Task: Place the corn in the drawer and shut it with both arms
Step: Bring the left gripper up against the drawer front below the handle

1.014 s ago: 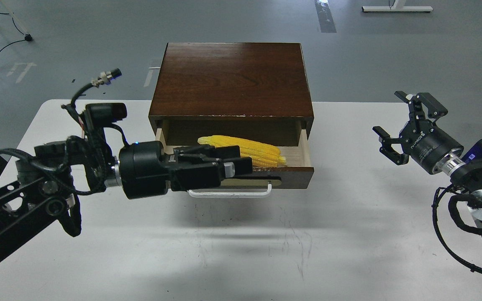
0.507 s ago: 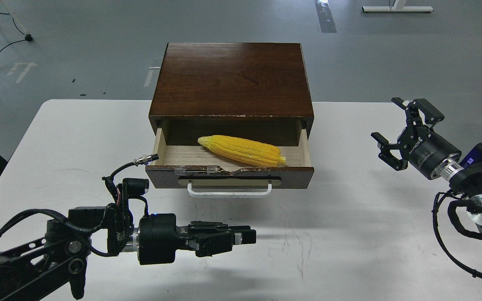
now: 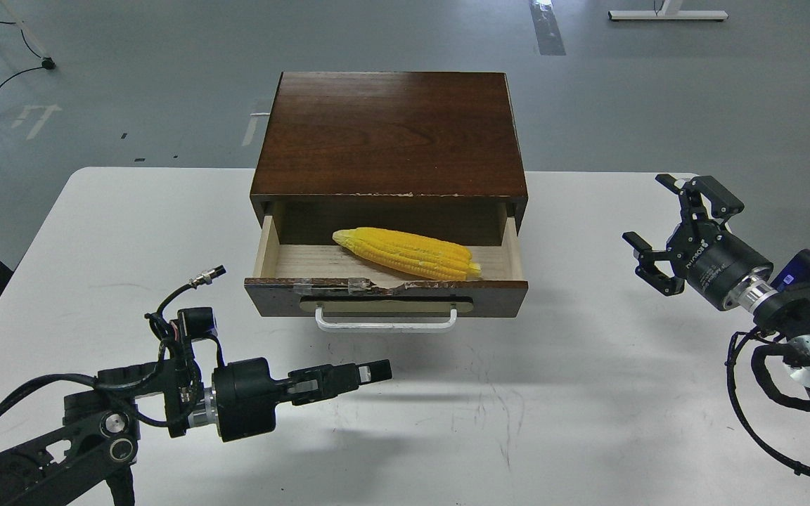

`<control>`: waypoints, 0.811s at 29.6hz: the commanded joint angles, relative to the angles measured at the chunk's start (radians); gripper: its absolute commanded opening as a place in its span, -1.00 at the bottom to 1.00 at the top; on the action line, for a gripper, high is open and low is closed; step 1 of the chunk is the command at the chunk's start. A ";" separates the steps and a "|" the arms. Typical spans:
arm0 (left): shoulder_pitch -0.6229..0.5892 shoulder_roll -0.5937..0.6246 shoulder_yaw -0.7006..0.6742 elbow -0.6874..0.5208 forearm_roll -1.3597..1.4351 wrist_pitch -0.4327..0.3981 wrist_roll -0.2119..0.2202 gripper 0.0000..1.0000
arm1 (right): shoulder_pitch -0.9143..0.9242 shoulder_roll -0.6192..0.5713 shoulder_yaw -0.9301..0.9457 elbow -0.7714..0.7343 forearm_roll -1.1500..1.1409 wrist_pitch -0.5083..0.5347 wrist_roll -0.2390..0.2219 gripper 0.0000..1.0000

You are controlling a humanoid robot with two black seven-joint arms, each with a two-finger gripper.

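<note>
— Where is the corn (image 3: pixel 406 253)?

— Inside the open drawer (image 3: pixel 385 294), lying on the pale wood floor, slanted, its tapered end toward the back left and its thick end near the front right corner. Nothing touches it.

— And the drawer itself?

— Pulled out from the dark wooden cabinet (image 3: pixel 389 133), which sits on the white tabletop (image 3: pixel 553 393). The white handle (image 3: pixel 386 325) on its front faces the camera, and the top edge of the front is chipped and taped.

— The left claw (image 3: pixel 375 370)?

— Well above the tabletop, in front of the drawer and a little left of the handle, pointing right. It touches neither drawer nor handle. It holds nothing; the fingers look pressed together, seen side-on.

— The right claw (image 3: pixel 665 232)?

— Well off to the right of the cabinet, above the tabletop — its fingers spread wide apart, empty, pointing back toward the upper left.
</note>
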 commanded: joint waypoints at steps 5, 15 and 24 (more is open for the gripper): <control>0.000 -0.025 -0.025 0.046 -0.003 0.001 0.000 -1.00 | 0.000 0.001 0.000 0.000 0.000 0.000 0.000 1.00; -0.001 -0.044 -0.038 0.074 -0.003 0.008 0.000 -1.00 | -0.003 0.002 0.000 0.000 0.000 0.000 0.000 1.00; -0.001 -0.045 -0.041 0.075 -0.008 0.022 0.000 -1.00 | -0.010 0.002 0.000 0.002 0.000 0.000 0.000 1.00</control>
